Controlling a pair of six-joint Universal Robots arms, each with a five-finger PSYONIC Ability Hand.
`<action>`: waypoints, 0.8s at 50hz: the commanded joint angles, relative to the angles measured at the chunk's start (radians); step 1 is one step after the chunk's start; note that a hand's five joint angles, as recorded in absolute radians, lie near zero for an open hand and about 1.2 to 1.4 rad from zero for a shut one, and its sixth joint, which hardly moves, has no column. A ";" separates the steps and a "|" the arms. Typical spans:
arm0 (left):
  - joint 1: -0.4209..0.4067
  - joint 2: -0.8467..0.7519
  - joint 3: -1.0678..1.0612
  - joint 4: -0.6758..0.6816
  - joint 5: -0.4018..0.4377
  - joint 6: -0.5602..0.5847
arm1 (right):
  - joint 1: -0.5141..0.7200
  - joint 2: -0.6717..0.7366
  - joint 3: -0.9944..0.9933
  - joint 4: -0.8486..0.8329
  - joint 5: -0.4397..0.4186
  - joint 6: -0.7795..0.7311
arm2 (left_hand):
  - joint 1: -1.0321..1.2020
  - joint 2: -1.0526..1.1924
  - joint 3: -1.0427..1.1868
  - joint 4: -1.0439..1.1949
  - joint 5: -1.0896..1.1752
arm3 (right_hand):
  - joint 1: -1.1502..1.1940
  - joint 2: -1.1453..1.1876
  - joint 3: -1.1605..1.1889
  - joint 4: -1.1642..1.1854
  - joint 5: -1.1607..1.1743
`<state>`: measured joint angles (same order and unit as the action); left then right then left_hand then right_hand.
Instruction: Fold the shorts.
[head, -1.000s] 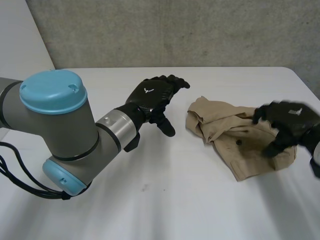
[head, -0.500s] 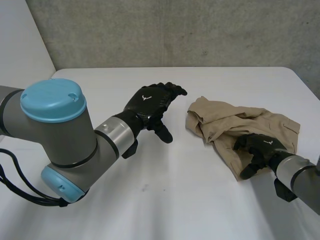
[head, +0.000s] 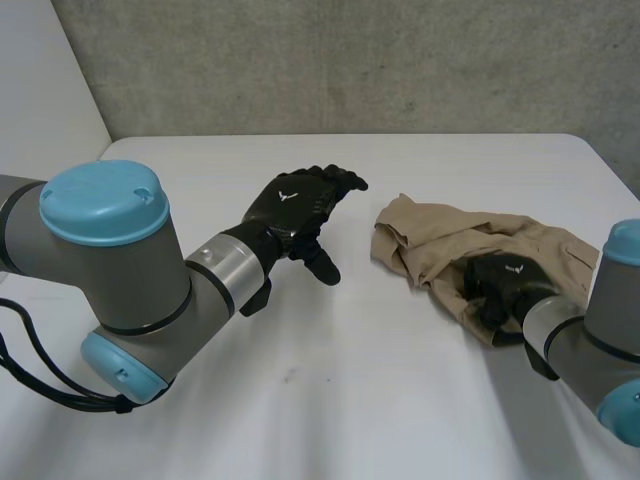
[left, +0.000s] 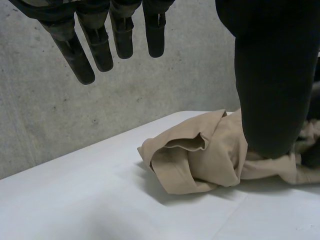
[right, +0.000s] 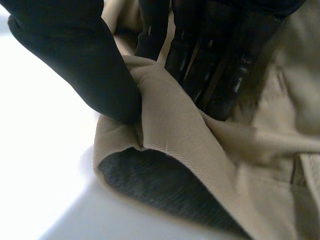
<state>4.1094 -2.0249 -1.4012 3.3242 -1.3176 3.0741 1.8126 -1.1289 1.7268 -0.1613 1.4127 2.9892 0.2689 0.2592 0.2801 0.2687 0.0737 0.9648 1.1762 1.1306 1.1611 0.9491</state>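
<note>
Finding: one pair of tan shorts (head: 430, 235) lies in a crumpled heap on the white tabletop (head: 350, 400), on the robot's right side, not spread flat. Several layers overlap and an edge is rolled over at the end nearest the left hand.

Right hand (head: 500, 285): set on the near edge of the shorts. In its wrist view the thumb (right: 75, 60) and fingers (right: 200, 50) pinch a raised fold of the cloth between them, with the darker inner face of the fabric showing beneath the fold.

Left hand (head: 300, 205): fingers (left: 80, 55) straight and spread, holding nothing, hovering above bare tabletop just beside the shorts and apart from them.

Risks, as judged:
- The pinch may take one layer only. Pulling it would then drag the heap rather than open it.
- Nothing anchors the far side, so the whole garment could slide across the smooth tabletop.
- Folding over the present bunching would lock in creases and give an uneven result.
- The pinched fold looks shallow, so it could slip free under tension.

Count: shorts, one pair; hands, two; arms, two; tabletop, one.
</note>
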 joint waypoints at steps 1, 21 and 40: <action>-0.001 0.002 -0.005 -0.008 -0.025 -0.014 | 0.059 -0.205 -0.065 0.051 -0.021 -0.079 | 0.000 0.010 -0.011 0.001 0.021 | 0.432 0.220 0.266 0.235 0.273; -0.040 0.178 -0.143 -0.020 -0.282 -0.219 | 0.200 -0.304 -0.575 0.387 -0.129 -0.098 | 0.097 0.107 0.086 0.097 0.118 | 0.432 0.220 0.266 0.235 0.273; 0.081 0.108 -0.160 -0.054 -0.290 -0.135 | 0.202 -0.292 -0.420 0.388 -0.133 -0.165 | 0.954 0.964 0.943 0.954 0.975 | 0.432 0.220 0.266 0.235 0.273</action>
<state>4.1214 -1.8323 -1.5754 3.2551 -1.6075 2.8487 2.0258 -1.4353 1.2477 0.2270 1.2794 2.8810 0.5932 0.5614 0.5560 0.5553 0.3777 0.9645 1.1762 1.1710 1.1870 0.9672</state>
